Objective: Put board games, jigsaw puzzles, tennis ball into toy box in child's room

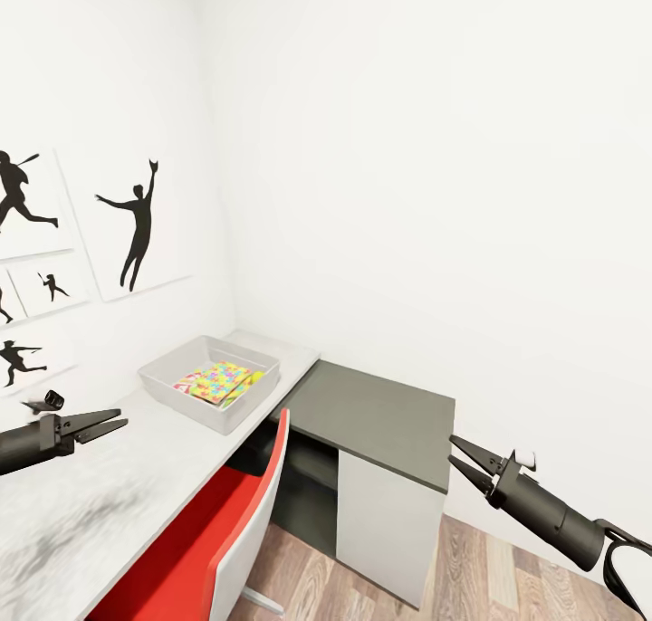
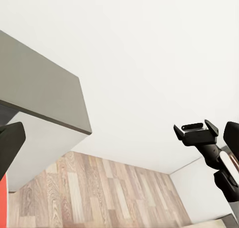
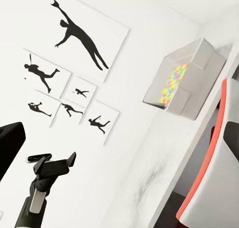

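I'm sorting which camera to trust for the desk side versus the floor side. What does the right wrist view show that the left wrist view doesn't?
Right wrist view: the toy box with a jigsaw puzzle inside, the silhouette pictures on the wall, the red chair, the pale table top, and the open left gripper.

Left wrist view: the wood-plank floor, the dark grey desk section with its white panel, and the open right gripper.

Both: the white wall and a dark gripper finger at the frame edge.

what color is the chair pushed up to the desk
Red seat and white shell on the chair, clearest in the head view.
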